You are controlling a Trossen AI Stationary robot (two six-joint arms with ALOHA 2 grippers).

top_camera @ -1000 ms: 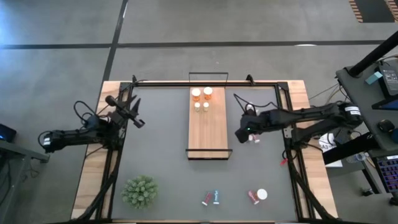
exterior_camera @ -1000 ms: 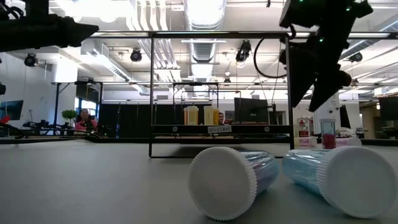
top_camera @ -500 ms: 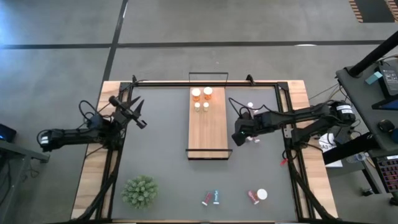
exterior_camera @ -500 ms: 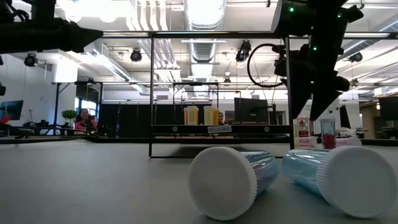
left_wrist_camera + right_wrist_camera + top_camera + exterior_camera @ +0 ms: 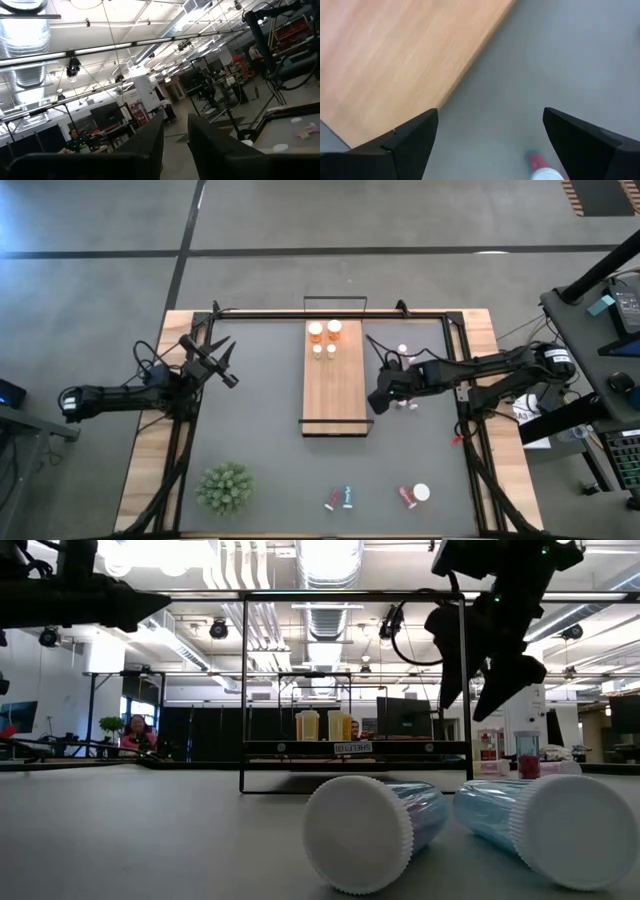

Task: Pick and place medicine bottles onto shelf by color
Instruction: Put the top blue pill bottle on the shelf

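**A:** White ribbed caps sit closest to the low camera: two teal bottles point(image 5: 375, 830) lie on their sides on the grey tabletop point(image 5: 260, 440), long axes running roughly away from the lens, caps toward it. Which way do the rest point?

**B:** From above, a small pair lies flat near the front edge, one pink-red point(image 5: 331, 501) beside one teal point(image 5: 348, 496), each with its long axis running front to back. Just right of them another red bottle point(image 5: 407, 498) lies flat next to an upright white-capped one point(image 5: 421, 492). A green spiky plant point(image 5: 225, 487) stands at the front left.

**A:** And the shelf?

**B:** Light-wood shelf point(image 5: 335, 385) lies mid-table, long axis front to back, black wire frame at its short ends. Four orange bottles point(image 5: 324, 340) stand upright at its far end, caps up, two wider behind two slimmer.

**A:** Where is the right gripper?

**B:** Right gripper point(image 5: 377, 397) hangs above the table just beside the shelf's right edge, jaws spread wide, nothing between them. Its wrist view shows the wood edge and a red bottle point(image 5: 543, 168) on grey below. More small bottles point(image 5: 406, 405) lie just right of it, and a white cap point(image 5: 402, 349) farther back.

**A:** Left side?

**B:** Left gripper point(image 5: 222, 371) is raised over the table's left edge, fingers point(image 5: 150, 145) open, gripping nothing.

**A:** The room?

**B:** Grey floor, black frames, ceiling ducts and lights, a person point(image 5: 131, 732) seated far back
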